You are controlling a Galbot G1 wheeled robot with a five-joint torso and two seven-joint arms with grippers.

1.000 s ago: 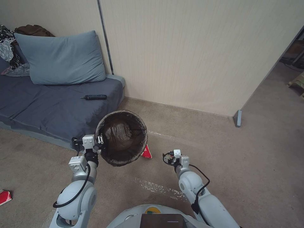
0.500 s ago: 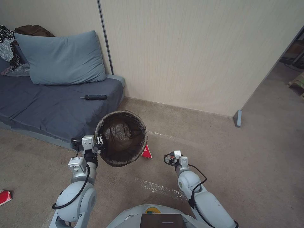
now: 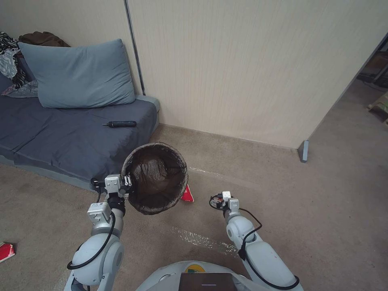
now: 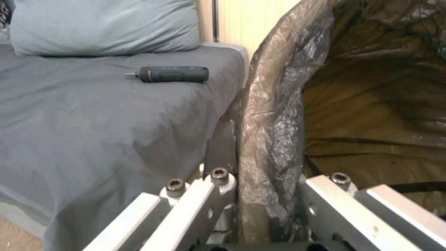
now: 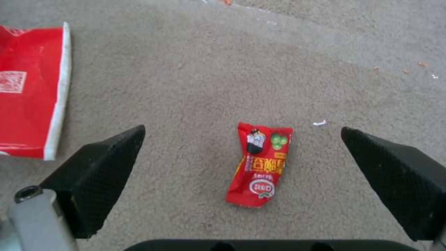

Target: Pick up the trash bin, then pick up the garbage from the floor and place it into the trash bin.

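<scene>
While the left gripper (image 3: pixel 128 180) pinches the trash bin (image 3: pixel 154 176) by its near rim and holds it off the carpet beside the sofa (image 3: pixel 60 137), the right gripper (image 3: pixel 220 201) hangs low, front-right.

Left wrist view: jaws clamped across the bag-lined rim (image 4: pixel 271 139); screwdriver (image 4: pixel 168 74) lies on the sofa, well clear.

Right wrist view: fingers (image 5: pixel 100 170) spread wide, nothing held, small red packet (image 5: pixel 260 164) lying on the carpet btwn them. Judged best: drop straight, close across its narrow width. Larger red wrapper (image 5: pixel 30 92) lies beside, apart; no obstruction seen
</scene>
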